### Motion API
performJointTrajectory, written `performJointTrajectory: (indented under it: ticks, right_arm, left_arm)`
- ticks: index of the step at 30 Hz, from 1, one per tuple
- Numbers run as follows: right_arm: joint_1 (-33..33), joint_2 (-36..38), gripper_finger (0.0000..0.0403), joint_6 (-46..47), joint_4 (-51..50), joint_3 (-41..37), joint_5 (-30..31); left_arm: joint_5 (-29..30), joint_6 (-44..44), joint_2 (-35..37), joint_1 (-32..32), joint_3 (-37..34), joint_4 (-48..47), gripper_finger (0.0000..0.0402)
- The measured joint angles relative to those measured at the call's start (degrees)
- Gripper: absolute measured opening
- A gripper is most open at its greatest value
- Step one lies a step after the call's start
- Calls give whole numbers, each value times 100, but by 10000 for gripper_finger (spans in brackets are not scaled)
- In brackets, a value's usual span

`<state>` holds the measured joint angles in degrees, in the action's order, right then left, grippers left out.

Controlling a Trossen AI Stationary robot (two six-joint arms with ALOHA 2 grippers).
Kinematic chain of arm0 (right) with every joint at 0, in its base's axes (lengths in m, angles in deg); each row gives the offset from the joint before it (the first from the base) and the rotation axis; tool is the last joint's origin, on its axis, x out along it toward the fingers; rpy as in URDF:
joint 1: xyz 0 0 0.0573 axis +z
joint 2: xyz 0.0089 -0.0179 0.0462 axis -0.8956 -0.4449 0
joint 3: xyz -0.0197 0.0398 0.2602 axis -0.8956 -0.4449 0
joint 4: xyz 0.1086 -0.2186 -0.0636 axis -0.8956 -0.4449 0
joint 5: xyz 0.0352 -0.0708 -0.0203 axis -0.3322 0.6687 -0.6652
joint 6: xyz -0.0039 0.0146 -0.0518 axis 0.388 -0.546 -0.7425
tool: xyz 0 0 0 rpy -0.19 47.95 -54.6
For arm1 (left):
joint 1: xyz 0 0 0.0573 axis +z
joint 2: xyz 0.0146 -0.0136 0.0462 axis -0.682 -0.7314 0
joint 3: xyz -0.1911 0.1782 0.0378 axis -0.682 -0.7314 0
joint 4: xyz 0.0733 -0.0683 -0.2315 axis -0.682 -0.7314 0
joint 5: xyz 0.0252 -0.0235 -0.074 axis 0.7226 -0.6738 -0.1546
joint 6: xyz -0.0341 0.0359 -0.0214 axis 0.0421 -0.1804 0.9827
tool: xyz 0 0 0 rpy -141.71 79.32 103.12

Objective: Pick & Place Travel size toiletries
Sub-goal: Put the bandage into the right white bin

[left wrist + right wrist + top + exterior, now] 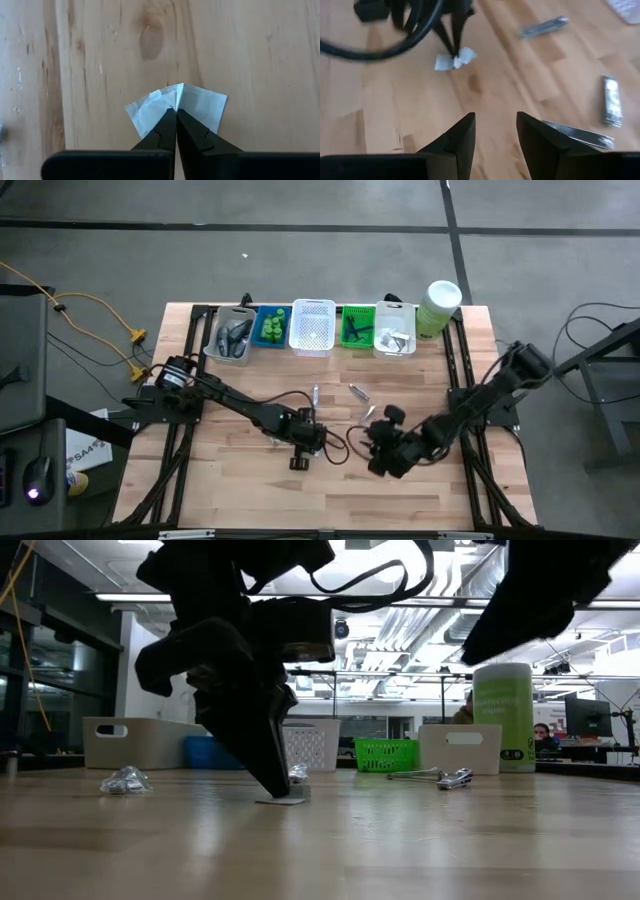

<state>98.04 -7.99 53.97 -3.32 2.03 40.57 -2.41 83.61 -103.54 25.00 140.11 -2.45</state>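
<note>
A flat white sachet (200,105) lies near the middle of the wooden table, and my left gripper (176,111) is shut on it. In the low view the left gripper (280,785) stands steeply on the sachet (288,800). My right gripper (495,125) hovers open to the right of it with nothing between its fingers, and looks toward the sachet (465,55). Silvery tubes (543,27) (611,100) lie loose on the wood; a third (580,134) lies just beside the right fingers. In the high view the left gripper (303,442) and right gripper (375,442) are close together. My left gripper pinches the sachet's middle (178,92) between its two fingertips, so that it rises in a small ridge there. The fingers come from above, steeply slanted. The sachet's two halves (145,112) spread out on either side and rest on the table.
A row of baskets (312,327) stands along the far edge, with a pale-green canister (440,305) at its right end. A crumpled silvery piece (125,780) lies to the left in the low view. Bare wood stretches toward the near edge (320,505).
</note>
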Motion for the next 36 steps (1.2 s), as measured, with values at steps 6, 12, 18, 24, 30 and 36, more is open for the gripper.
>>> performJointTrajectory:
  ticks: [6, 12, 18, 24, 30, 36]
  right_arm:
    - [75, -972, 136, -642, 1321, -1, 28]
    - [81, -1787, 136, -1354, 2867, 0, 261]
    - [36, -2303, 136, -2155, 3861, 2, 356]
    - [-147, -2459, 137, -2048, 4015, 3, 542]
    - [-379, -2459, 179, -2036, 4132, 4, 452]
    - [-621, -2459, 254, -2031, 4342, 3, -685]
  left_arm:
    - [-25, -312, 108, -7, 347, -255, 1]
    - [52, -549, 158, -9, 546, -334, 0]
    - [108, -719, 164, -7, 651, -295, 0]
    - [110, -720, 173, -7, 774, -314, 0]
    - [113, -740, 180, -5, 805, -320, 0]
    - [115, -738, 180, 0, 809, -320, 0]
